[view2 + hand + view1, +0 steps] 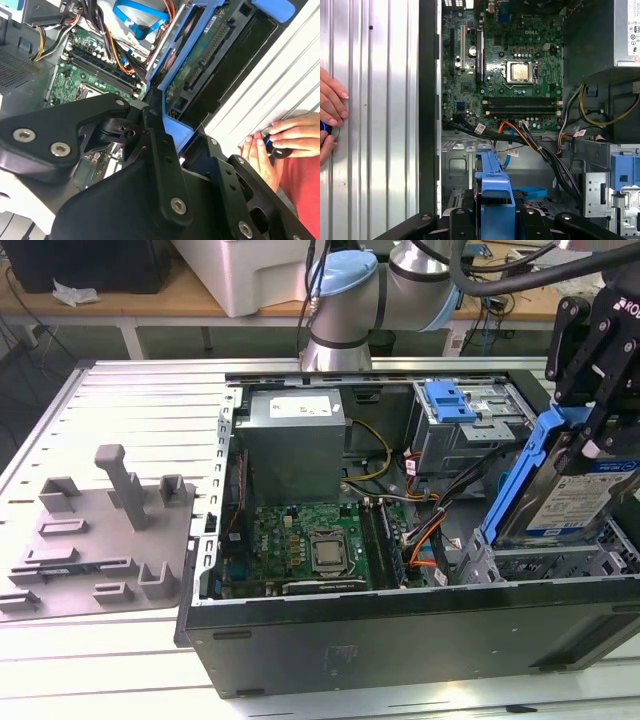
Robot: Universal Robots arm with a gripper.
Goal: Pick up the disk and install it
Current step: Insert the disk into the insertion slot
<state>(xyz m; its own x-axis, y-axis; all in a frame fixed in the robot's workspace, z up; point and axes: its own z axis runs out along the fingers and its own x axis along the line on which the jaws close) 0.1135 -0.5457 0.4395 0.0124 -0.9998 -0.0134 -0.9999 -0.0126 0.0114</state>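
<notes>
The gripper (590,435) is pinched on the disk (562,495) by its blue frame. The disk hangs tilted just below it, lower end at the bay (545,562). Pick-up looks done and install is in hand. I'd say seating calls for squaring the frame with the bay. Farther off lie cables (430,530), then the board (310,545).

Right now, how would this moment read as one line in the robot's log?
gripper: shut on disk | disk: tilted over open computer case | person's hand: on table beside case
</notes>
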